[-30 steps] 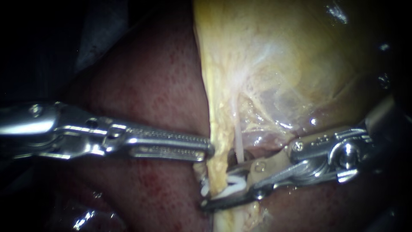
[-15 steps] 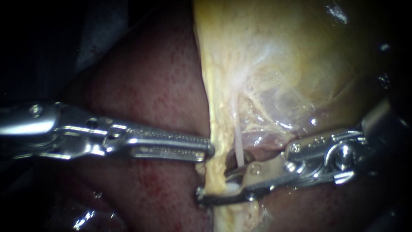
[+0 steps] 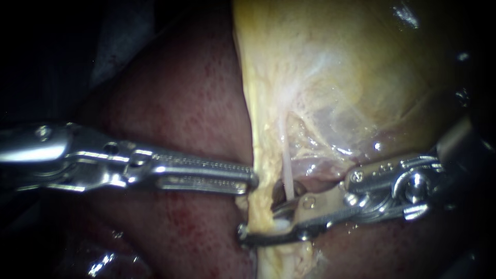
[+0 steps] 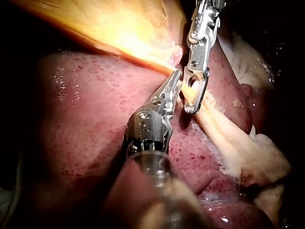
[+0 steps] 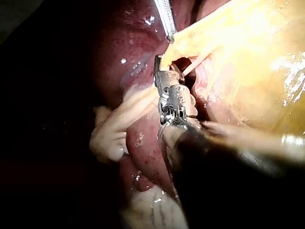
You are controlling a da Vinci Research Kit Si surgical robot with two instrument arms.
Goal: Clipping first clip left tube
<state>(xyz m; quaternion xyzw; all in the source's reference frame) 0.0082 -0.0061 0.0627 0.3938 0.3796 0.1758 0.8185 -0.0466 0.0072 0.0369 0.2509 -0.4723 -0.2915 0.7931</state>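
Observation:
The left tube (image 3: 262, 199) is a yellowish band running down from the gallbladder (image 3: 351, 67). My right instrument (image 3: 250, 233) reaches across it from the right, its jaws shut on the band. A white clip (image 3: 279, 225) shows between them, pressed around the tube. A thin white tube (image 3: 287, 175) runs just to the right, above the jaws. My left instrument (image 3: 250, 179) comes in level from the left, jaws shut on the band's left edge. In the left wrist view its jaws (image 4: 172, 82) pinch that edge beside my right instrument (image 4: 193, 98). The right wrist view shows my right instrument (image 5: 159, 71) closed across the band.
Dark red liver (image 3: 181, 103) lies under and behind both instruments. Pale loose tissue (image 5: 112, 131) trails away beside my right instrument in the right wrist view. My left instrument's shaft (image 5: 164, 16) shows ahead of the right jaws there.
My right instrument's jaws have closed down on the clip around the left tube; the white clip, wide and plainly visible a second ago, is now squeezed small. The left instrument has held still.

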